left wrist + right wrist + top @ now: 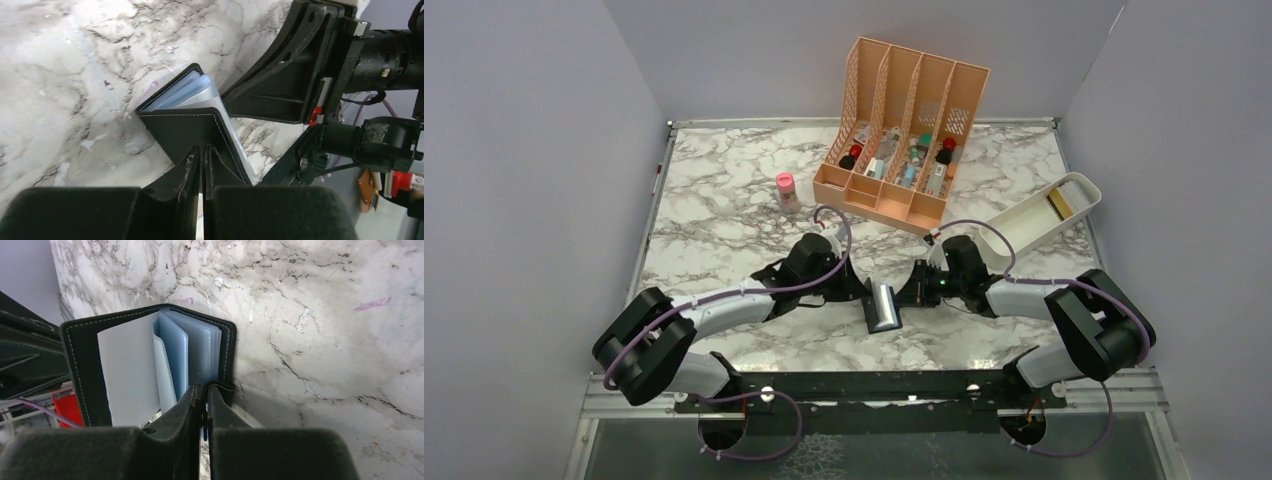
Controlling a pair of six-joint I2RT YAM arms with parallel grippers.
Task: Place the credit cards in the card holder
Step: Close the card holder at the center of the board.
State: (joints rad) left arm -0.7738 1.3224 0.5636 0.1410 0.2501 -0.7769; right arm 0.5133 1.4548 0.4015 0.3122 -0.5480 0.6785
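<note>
Left gripper shut on nothing, pushing wallet's cover at 9 o'clock, right gripper (204, 402) pinched shut on wallet at 3; fold cover shut.

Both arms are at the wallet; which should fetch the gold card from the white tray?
Probably right: the white tray with the gold card lies on its side, and the left gripper is pushing the card holder's cover.

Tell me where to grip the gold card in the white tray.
Probably its long edges, coming straight down from above: the gold card lies inside the white tray, whose raised walls would block any sideways approach.
</note>
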